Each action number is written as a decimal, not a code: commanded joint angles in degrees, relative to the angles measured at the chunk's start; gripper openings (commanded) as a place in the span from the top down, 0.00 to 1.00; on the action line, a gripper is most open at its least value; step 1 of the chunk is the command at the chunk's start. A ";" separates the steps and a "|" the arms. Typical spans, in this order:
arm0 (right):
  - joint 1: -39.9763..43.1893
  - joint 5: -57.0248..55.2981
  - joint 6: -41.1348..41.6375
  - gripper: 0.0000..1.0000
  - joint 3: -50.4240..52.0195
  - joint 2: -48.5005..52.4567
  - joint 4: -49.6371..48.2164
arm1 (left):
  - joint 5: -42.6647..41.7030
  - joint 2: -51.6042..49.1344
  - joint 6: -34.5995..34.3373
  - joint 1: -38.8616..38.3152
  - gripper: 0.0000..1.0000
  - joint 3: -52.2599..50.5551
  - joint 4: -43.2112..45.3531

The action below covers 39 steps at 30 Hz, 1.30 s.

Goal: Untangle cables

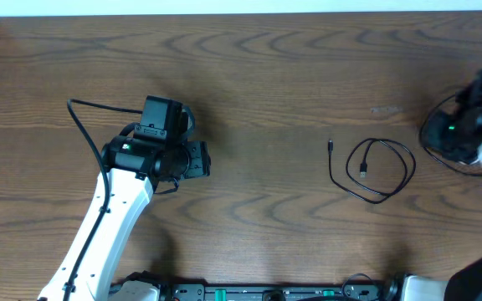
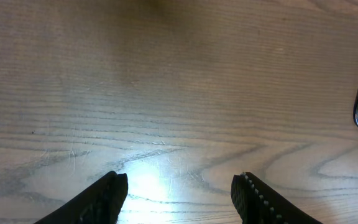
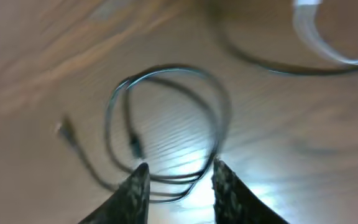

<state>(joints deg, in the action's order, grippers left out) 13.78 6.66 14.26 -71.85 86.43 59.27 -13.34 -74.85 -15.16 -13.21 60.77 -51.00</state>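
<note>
The table (image 1: 291, 75) is dark brown wood with bold wavy grain, and a pale strip (image 1: 224, 7) runs beyond its far edge. Lamp glare brightens the table under both wrist cameras. The black cable (image 1: 371, 169) lies on the table's right half in one loose loop, with one small plug inside the loop and the other outside it.

The left gripper (image 2: 182, 198) hovers over the table's left half, jaws wide apart and holding nothing. The right gripper (image 3: 179, 190) hangs over the table's right half, jaws parted more narrowly and clamping nothing. The loop's arc shows in its gap, but blur hides any contact.
</note>
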 commanded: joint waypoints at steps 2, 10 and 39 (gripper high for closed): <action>-6.51 5.73 -5.31 0.65 1.92 3.96 -0.04 | 0.52 -0.07 0.28 -0.07 0.41 -0.68 -0.11; -15.85 4.76 -5.73 0.60 4.57 12.94 -3.37 | 0.55 -0.07 0.28 -0.07 0.41 -0.68 -0.13; -18.71 -2.45 -2.32 0.59 2.89 17.31 -2.84 | 0.55 -0.07 0.28 -0.07 0.41 -0.68 -0.13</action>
<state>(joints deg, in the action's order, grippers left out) -4.69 4.84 11.68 -67.70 107.57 56.38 -13.34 -74.85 -15.16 -13.21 60.77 -51.00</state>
